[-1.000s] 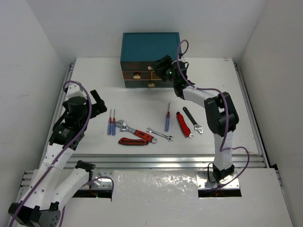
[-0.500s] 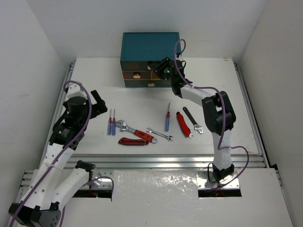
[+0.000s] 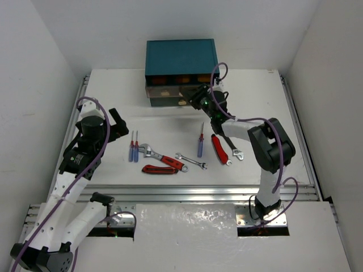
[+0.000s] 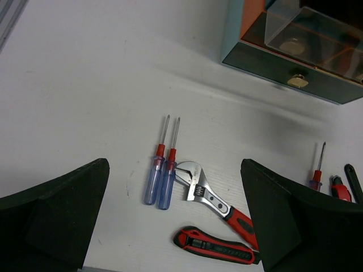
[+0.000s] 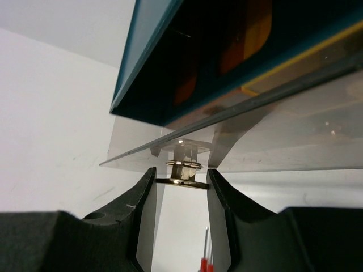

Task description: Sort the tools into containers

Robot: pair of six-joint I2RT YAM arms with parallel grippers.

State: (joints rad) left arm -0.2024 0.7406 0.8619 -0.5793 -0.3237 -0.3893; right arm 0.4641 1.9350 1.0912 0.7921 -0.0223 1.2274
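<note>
The teal chest stands at the back of the table. My right gripper is shut on the brass knob of an upper drawer with clear walls, which is drawn out from the chest. My left gripper is open and empty, above the table left of the tools. Two blue-handled screwdrivers, a red-handled adjustable wrench and a red-and-black handled tool lie between its fingers in the left wrist view.
More tools lie in a row mid-table: a silver spanner, a blue-handled screwdriver, a red-handled tool and a black spanner. The lower drawer is shut. White walls enclose the table.
My right gripper has come toward the front with the knob, drawing the drawer out of the chest. The left arm and the tools have not moved.
</note>
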